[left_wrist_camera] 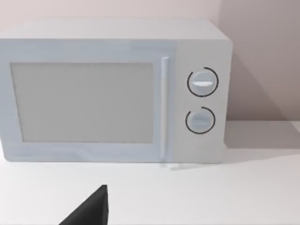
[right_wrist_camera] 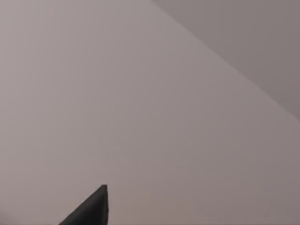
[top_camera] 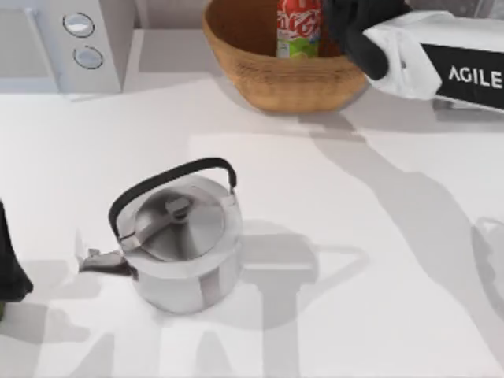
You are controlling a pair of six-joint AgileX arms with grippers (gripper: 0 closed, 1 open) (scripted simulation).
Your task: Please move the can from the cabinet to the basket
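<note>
The red can (top_camera: 298, 29) is seen upright inside the woven basket (top_camera: 276, 83), the right gripper (top_camera: 346, 31) beside it (whether gripping cannot be told), presumably for release.

Glossy steel kettle (top_camera: 183, 250); ribbed woven basket (top_camera: 268, 75); matt white table (top_camera: 378, 260).

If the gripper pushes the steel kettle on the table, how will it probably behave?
The kettle looks rigid polished metal, so fingers may slip on it. Its broad base suggests sliding rather than tipping. The arched black handle seems the safer grip.
</note>
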